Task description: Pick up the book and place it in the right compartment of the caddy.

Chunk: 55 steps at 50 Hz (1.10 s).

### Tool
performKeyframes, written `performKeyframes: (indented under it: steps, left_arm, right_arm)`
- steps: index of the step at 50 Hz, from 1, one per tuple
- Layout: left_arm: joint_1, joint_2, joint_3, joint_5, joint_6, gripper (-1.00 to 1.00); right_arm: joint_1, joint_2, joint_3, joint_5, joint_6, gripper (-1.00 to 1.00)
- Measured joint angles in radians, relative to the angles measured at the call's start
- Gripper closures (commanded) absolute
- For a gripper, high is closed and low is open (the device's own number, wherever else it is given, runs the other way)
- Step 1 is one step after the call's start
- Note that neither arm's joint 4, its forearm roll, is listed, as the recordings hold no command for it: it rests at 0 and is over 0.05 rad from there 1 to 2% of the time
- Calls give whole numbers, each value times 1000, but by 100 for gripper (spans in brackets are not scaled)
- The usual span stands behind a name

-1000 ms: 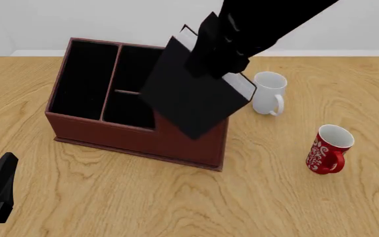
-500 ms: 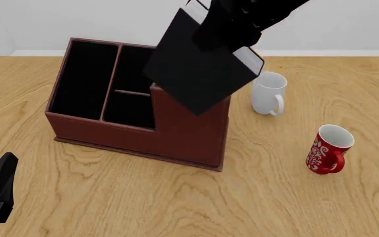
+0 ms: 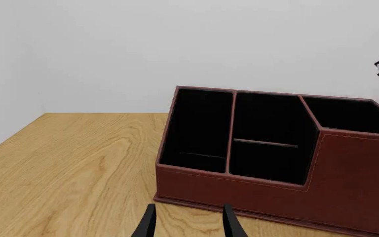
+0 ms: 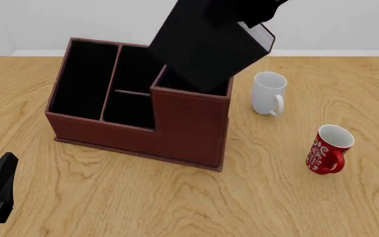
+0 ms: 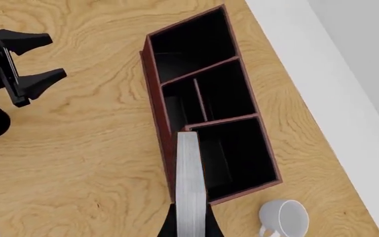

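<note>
Thick black hardcover book (image 4: pixel 206 47) with white page edges tilted, held aloft at top centre of front view, low corner over tall right compartment (image 4: pixel 199 83) of reddish-brown leather-look caddy (image 4: pixel 143 133). Right hand (image 5: pixel 189 224) clamped on book. Left hand (image 3: pixel 188 223) open, empty, low above wooden desk (image 4: pixel 176 197) at lower left. White mug (image 4: pixel 268 93) and red mug (image 4: pixel 327 149) at right.

We see a bare simulated test scene: a wood-grain tabletop (image 4: pixel 110 197), blank pale walls (image 3: pixel 176 44), flat rendered lighting.

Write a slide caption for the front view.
Right end effector holds thick black hardcover book tilted above reddish-brown organiser caddy.
</note>
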Motion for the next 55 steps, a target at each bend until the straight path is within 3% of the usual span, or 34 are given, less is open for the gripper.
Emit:
performKeyframes:
  steps: [20, 55]
  left_arm:
    - [0, 0, 0, 0, 0, -100]
    - [0, 0, 0, 0, 0, -100]
  right_arm:
    - [-61, 10, -52, 0, -68, 100]
    - [-96, 102, -127, 0, -64, 100]
